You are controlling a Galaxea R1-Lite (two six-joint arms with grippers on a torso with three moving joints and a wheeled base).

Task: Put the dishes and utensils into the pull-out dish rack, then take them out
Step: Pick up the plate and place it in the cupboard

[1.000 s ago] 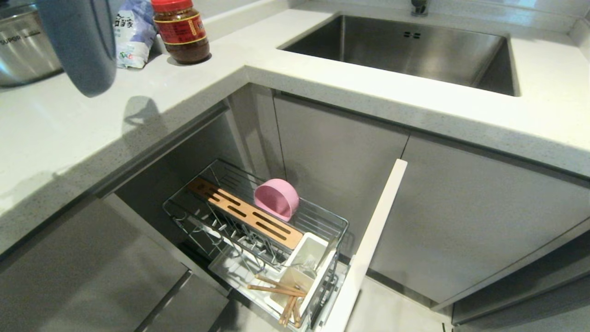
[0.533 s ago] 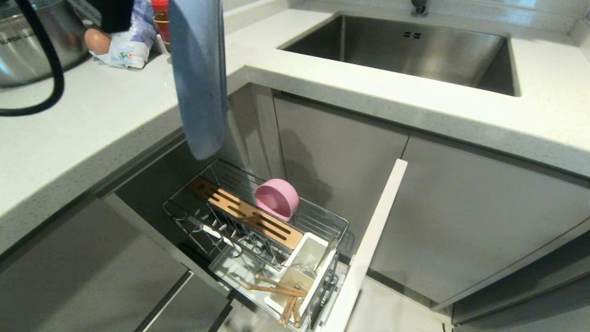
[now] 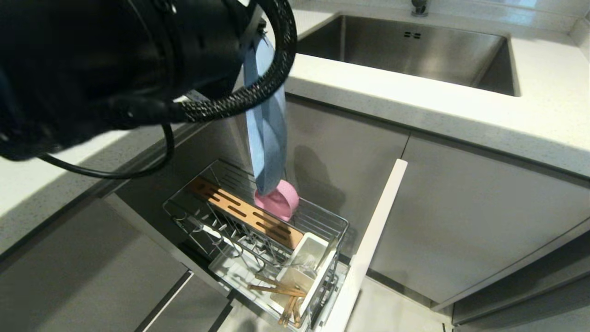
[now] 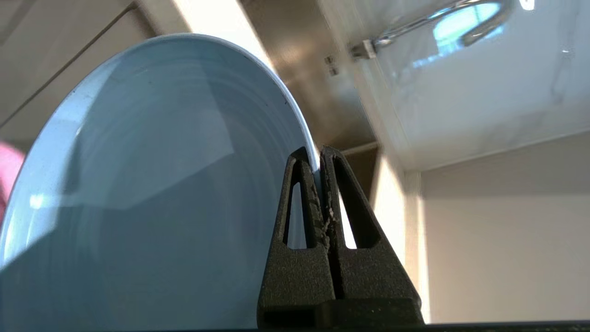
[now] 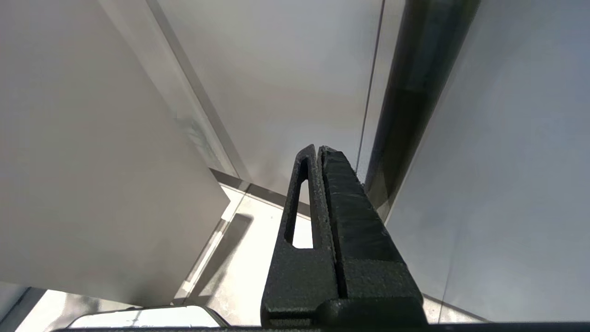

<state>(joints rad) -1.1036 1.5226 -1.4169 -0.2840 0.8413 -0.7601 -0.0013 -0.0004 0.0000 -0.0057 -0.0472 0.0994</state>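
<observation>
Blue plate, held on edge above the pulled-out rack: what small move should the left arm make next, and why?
Probably lower it, shifting toward the prongs. The left gripper pinches the blue plate by its rim, hanging edge-down over the pink bowl. The free wire prongs sit across the wooden strip, so a straight drop would likely hit the bowl.

place: home kitchen | signs: steel sink [image 3: 405,50], stone worktop [image 3: 461,115], grey cupboards [image 3: 484,216], pull-out dish rack [image 3: 258,230]

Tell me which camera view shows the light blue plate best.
The left wrist view: the light blue plate fills it face-on, its rim pinched by the shut left gripper. The head view shows it only edge-on, hanging over the pull-out dish rack. The right wrist view shows none of it.
</observation>
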